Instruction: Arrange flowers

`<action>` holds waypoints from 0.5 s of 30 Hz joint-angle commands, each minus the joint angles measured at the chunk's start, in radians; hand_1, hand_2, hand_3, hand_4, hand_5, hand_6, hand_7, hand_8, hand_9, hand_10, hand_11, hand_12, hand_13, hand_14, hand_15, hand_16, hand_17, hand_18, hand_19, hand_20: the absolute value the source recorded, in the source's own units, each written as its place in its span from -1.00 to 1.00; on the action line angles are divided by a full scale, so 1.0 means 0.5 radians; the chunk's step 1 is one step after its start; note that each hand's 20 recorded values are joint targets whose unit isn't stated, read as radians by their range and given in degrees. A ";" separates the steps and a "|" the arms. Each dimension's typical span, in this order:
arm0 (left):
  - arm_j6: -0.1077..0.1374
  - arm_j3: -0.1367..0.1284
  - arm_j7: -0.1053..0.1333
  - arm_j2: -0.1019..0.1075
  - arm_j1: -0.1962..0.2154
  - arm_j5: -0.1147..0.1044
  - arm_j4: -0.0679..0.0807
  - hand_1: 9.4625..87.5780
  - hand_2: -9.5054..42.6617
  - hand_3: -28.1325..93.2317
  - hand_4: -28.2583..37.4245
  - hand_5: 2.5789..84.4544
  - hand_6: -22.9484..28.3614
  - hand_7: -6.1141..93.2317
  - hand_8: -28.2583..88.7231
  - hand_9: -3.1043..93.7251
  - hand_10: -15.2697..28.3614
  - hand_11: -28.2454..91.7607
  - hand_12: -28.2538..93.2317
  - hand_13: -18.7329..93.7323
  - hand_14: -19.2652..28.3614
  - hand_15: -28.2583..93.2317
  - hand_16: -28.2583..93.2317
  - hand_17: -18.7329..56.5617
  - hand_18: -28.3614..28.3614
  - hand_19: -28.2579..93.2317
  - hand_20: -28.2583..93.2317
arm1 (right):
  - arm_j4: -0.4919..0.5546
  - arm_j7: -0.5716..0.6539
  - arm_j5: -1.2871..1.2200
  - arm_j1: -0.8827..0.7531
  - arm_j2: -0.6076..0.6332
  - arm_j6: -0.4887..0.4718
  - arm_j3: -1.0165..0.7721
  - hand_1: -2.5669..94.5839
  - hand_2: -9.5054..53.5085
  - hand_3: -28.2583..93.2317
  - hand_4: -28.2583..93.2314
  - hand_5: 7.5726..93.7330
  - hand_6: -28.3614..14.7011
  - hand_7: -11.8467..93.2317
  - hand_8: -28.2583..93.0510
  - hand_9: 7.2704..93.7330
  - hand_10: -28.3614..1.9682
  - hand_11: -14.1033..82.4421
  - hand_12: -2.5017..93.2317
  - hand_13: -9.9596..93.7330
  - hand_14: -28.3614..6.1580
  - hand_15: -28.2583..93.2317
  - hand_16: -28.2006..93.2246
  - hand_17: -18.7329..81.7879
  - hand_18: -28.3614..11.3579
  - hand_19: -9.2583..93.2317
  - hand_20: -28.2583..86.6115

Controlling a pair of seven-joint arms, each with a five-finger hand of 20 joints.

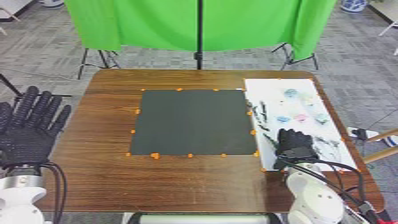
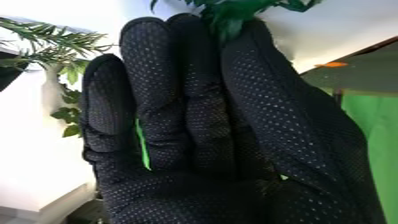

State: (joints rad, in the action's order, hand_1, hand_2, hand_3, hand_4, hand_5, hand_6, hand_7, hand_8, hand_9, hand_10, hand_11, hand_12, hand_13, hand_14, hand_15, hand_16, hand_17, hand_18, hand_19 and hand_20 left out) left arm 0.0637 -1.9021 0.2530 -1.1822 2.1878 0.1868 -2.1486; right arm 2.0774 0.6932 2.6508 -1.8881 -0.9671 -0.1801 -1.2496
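Observation:
In the head view, my right hand is over the lower part of the white sheet, its fingers closed. Blue flowers and a pink flower lie farther up the sheet, with dark leafy stems along its inner side. My left hand is off the table's left side, fingers straight and spread. The right wrist view has my right hand in it. Green leaves show by its fingertips; whether they touch cannot be told. Leafy sprigs are beside the hand.
A dark grey mat, edged with orange tape bits, lies on the middle of the wooden table. Behind the table hangs a green cloth on stands. Wooden legs stand off the table's right edge.

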 commanded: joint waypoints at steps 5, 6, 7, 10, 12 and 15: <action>0.007 0.014 -0.034 0.000 0.055 -0.092 0.026 -0.57 -0.16 0.62 -1.00 -0.04 0.18 -0.74 -0.65 -0.19 0.34 -0.38 -0.38 -0.21 0.33 -0.27 -0.59 -0.58 0.50 -0.12 -0.30 | 0.349 0.252 -0.364 -0.081 0.022 0.314 -0.131 0.41 -1.00 0.62 -0.91 0.60 0.28 0.00 -0.19 0.88 0.22 -0.43 0.03 0.70 0.32 0.17 0.22 0.17 -0.94 0.89 0.07; 0.022 0.011 -0.035 -0.002 0.065 -0.081 0.022 -0.57 -0.16 0.62 -1.00 -0.04 0.18 -0.74 -0.65 -0.19 0.34 -0.38 -0.38 -0.21 0.33 -0.27 -0.59 -0.58 0.50 -0.12 -0.30 | 0.385 0.252 -0.385 -0.075 0.018 0.331 -0.133 0.40 -1.00 0.62 -0.90 0.60 0.28 0.00 -0.19 0.88 0.21 -0.43 0.03 0.70 0.31 0.18 0.22 0.17 -0.95 0.90 0.08; 0.024 0.007 -0.035 0.002 0.071 -0.079 0.023 -0.57 -0.16 0.62 -1.00 -0.04 0.18 -0.74 -0.65 -0.19 0.34 -0.38 -0.38 -0.21 0.33 -0.27 -0.59 -0.58 0.50 -0.12 -0.30 | 0.415 0.246 -0.391 -0.073 0.014 0.361 -0.133 0.40 -1.00 0.62 -0.89 0.61 0.27 -0.01 -0.18 0.88 0.20 -0.42 0.03 0.70 0.30 0.19 0.22 0.17 -0.96 0.90 0.08; 0.034 -0.006 -0.039 0.016 0.074 -0.089 0.027 -0.57 -0.16 0.62 -1.00 -0.04 0.18 -0.74 -0.65 -0.19 0.34 -0.38 -0.38 -0.21 0.34 -0.27 -0.59 -0.58 0.50 -0.12 -0.30 | 0.448 0.246 -0.449 0.011 -0.036 0.455 -0.096 0.39 -1.00 0.64 -0.88 0.61 0.26 -0.02 -0.18 0.88 0.19 -0.41 0.04 0.69 0.30 0.20 0.22 0.17 -0.98 0.91 0.08; 0.041 -0.015 -0.040 0.022 0.084 -0.093 0.025 -0.57 -0.16 0.62 -1.00 -0.04 0.18 -0.74 -0.65 -0.19 0.34 -0.38 -0.38 -0.21 0.34 -0.27 -0.59 -0.58 0.50 -0.12 -0.30 | 0.421 0.251 -0.533 0.126 -0.093 0.516 -0.032 0.37 -1.00 0.65 -0.87 0.61 0.27 -0.01 -0.18 0.88 0.19 -0.41 0.04 0.70 0.31 0.21 0.22 0.18 -0.99 0.91 0.09; 0.058 -0.018 -0.045 0.037 0.082 -0.093 0.029 -0.57 -0.16 0.62 -1.00 -0.04 0.18 -0.74 -0.65 -0.19 0.34 -0.38 -0.38 -0.21 0.34 -0.27 -0.59 -0.58 0.50 -0.12 -0.30 | 0.305 0.258 -0.641 0.375 -0.225 0.517 0.113 0.34 -1.00 0.67 -0.84 0.61 0.27 -0.01 -0.17 0.88 0.19 -0.40 0.05 0.70 0.32 0.23 0.22 0.18 -0.99 0.93 0.09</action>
State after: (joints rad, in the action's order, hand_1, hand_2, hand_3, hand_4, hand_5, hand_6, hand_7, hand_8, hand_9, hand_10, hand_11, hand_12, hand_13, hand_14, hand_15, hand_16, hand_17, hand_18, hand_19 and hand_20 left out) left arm 0.0696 -1.9035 0.2446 -1.1759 2.2071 0.1481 -2.1453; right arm 2.2956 0.8323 2.4047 -1.9037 -0.9734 0.0450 -1.2932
